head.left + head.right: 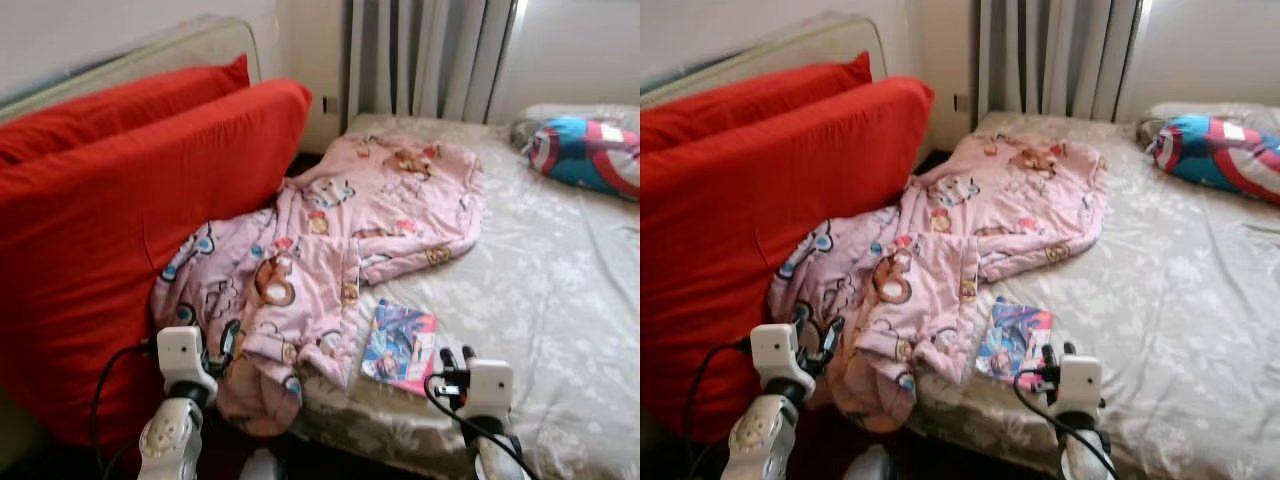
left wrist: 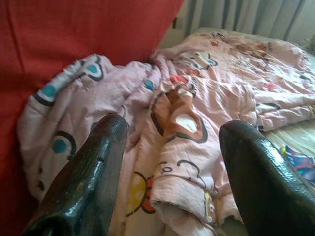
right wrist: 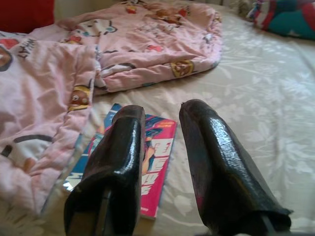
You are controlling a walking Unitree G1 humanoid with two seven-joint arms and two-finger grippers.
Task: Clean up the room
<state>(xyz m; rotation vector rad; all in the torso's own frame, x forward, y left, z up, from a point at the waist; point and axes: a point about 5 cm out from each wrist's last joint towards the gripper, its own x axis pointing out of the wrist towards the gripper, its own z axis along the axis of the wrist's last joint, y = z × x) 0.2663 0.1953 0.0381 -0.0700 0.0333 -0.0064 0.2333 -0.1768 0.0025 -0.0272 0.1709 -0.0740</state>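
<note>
— Where's the mess?
— A pink cartoon blanket (image 1: pixel 330 250) lies rumpled across the bed (image 1: pixel 560 300), spilling over its edge against the red cushions (image 1: pixel 120 220). A colourful book (image 1: pixel 400 347) lies just beside it.
— And the robot?
— Left gripper (image 2: pixel 170 167) hangs before the blanket, fingers spread. Right gripper (image 3: pixel 162 147) hovers beside the book, fingers parted, holding nothing.

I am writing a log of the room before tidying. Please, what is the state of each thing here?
Pink blanket: crumpled, hanging over the bed edge.
Book: closed, flat, beside the blanket.
Red cushions: leaning upright beside the bed.
Curtain: drawn.
Left tool: open.
Right tool: open, beside the book.
</note>
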